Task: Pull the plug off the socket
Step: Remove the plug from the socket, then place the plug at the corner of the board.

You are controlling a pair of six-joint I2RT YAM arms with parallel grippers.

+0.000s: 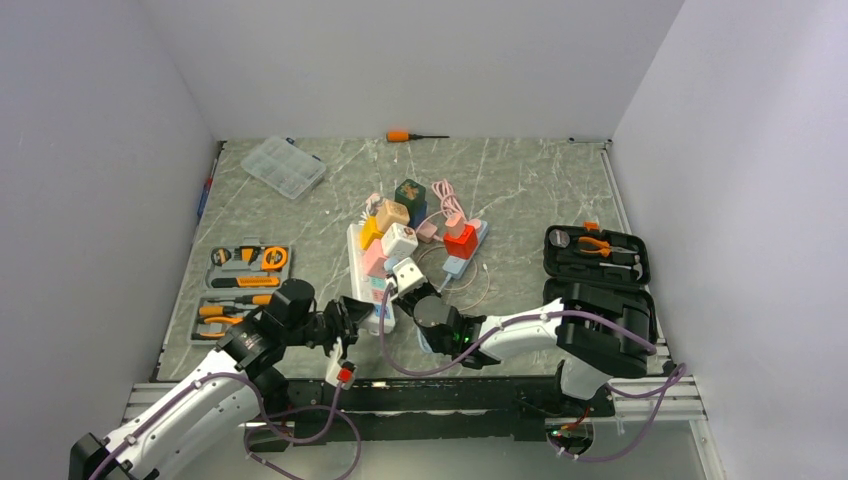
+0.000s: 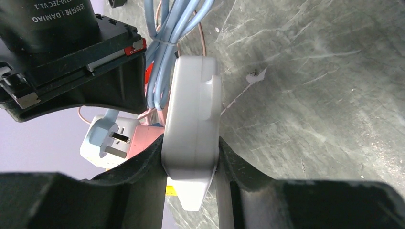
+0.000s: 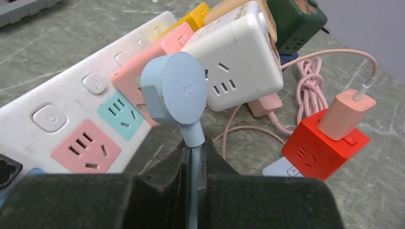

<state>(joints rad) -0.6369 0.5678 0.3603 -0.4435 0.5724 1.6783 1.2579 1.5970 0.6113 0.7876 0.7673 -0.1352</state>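
closest to the lens, the two black fingers of my right claw (image 3: 193, 151) are clenched on the pale blue cord (image 3: 193, 137), just beneath the pale blue round plug (image 3: 174, 90). the plug's flat back faces the wrist camera, and it hangs tilted right by a pink cube adapter on the long white power strip (image 3: 71, 101). from the left wrist its metal prongs (image 2: 122, 139) stand bare in the air, out of any outlet. whether the plug's body touches the strip i cannot tell.

the strip lies near the middle of the grey-green marbled table (image 1: 540, 190), running away from my bases. my left claw (image 2: 191, 149) is clamped tight on its near end, one black finger pressed against each side.

along the strip's face run pink, teal and blue panels with white push buttons beside them. a white cube adapter (image 3: 239, 57) sits on the strip just beyond the plug, with a dark green cube (image 3: 296, 16) behind it. to the right, apart from the strip, a red cube adapter (image 3: 320, 145) carries a peach charger block (image 3: 346, 112). a coiled pink cable (image 3: 310, 78) lies just behind that.

farther out, an open tray of orange and black hand tools (image 1: 240, 272) lies at the left. a black tool case (image 1: 597, 255) lies at the right. a clear plastic compartment box (image 1: 285, 167) and an orange-handled screwdriver (image 1: 410, 135) sit toward the far edge.
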